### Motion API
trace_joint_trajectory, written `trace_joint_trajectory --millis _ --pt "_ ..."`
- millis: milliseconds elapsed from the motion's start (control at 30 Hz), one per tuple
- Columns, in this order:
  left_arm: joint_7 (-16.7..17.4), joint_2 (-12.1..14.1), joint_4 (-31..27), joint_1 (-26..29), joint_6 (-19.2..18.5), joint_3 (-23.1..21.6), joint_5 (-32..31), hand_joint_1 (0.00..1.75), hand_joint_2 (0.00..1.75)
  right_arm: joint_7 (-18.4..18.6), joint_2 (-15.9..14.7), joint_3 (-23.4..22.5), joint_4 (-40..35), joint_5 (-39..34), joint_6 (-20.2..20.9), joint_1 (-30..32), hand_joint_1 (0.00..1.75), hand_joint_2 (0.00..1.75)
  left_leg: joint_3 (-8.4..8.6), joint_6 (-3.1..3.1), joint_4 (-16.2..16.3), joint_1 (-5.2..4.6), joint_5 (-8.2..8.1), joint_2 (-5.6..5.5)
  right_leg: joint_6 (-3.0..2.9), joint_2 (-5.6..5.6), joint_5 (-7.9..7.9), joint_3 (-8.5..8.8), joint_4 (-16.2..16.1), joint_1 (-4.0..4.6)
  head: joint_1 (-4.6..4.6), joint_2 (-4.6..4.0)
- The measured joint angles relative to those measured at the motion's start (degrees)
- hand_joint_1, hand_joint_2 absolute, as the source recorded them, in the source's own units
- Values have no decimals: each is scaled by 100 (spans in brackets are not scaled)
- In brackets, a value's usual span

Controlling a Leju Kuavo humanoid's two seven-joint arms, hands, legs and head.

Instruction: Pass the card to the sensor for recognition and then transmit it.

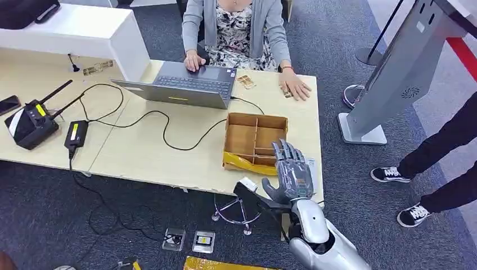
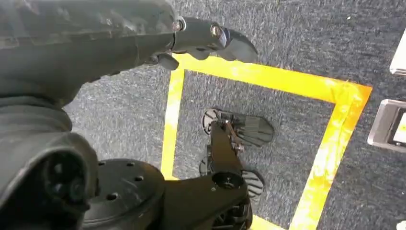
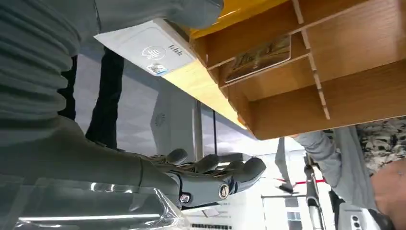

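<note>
A picture card (image 3: 258,57) lies flat in one compartment of the divided wooden box (image 1: 254,125), whose wall (image 3: 335,115) also appears in the right wrist view. A white card sensor (image 3: 146,48) sits on the table beside the box's yellow-taped near edge. My right hand (image 1: 289,169) hovers over the box's near right corner with fingers spread and nothing in them; its fingers (image 3: 215,172) stretch out bare in the right wrist view. My left hand (image 2: 210,38) hangs over the carpet and holds nothing.
A person sits at the far side, hands by a laptop (image 1: 185,84), with loose cards (image 1: 246,81) nearby. A black radio unit (image 1: 31,121), an adapter (image 1: 76,134) and cables lie on the left. A grey kiosk (image 1: 394,73) and another person's legs (image 1: 433,163) stand on the right.
</note>
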Motion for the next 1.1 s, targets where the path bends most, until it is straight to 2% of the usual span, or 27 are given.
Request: trace_joint_trajectory --millis 1100 --pt "227 -26 -50 -220 -42 -20 -293 0 0 2 487 -26 848 256 -11 -286 0 175 -4 0 0 0 0 0 0 0 0 -5 0 1 2 0"
